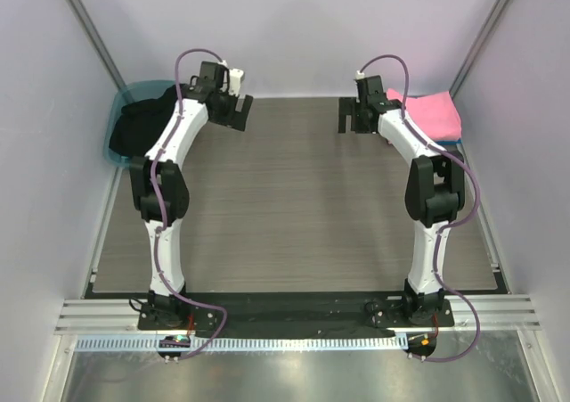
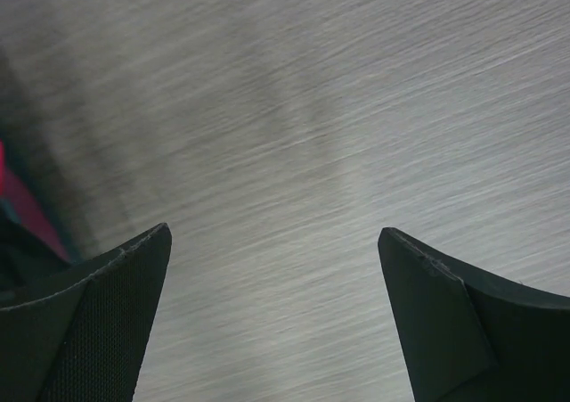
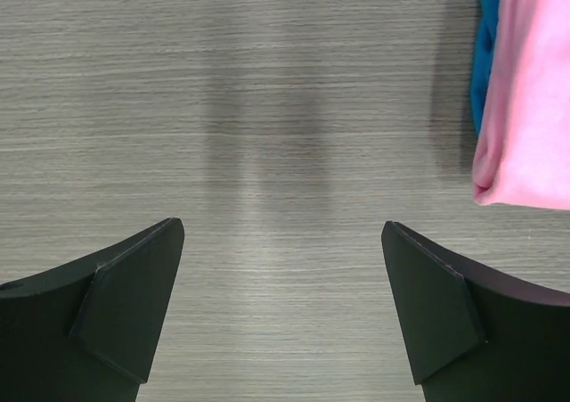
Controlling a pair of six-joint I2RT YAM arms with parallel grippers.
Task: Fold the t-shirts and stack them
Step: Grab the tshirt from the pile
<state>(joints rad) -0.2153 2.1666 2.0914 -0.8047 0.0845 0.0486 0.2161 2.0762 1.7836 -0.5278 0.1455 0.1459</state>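
1 t-shirt (image 1: 138, 127) in tub (image 1: 135, 90), far left, folded t-shirts (image 1: 429, 110) stacked far right

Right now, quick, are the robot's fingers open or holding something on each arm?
Left gripper: open, holding nothing.
Right gripper: open, holding nothing.

At the far left corner of the surface (image 1: 294, 206), the black t-shirt (image 1: 134, 127) covers most of the teal tub (image 1: 141, 87), and the left arm (image 1: 176, 136) hides the shirt's right side. At the far right corner, the right arm (image 1: 405, 136) crosses the pink t-shirt (image 1: 435, 112). The blue cloth (image 3: 485, 54) under it shows only as a strip. The left wrist view is streaked with blur. A red sliver (image 2: 20, 201) at its left edge is cut off and cannot be identified. The fingers of the left claw (image 2: 274, 237) and right claw (image 3: 283, 228) are cut by the bottom edge.
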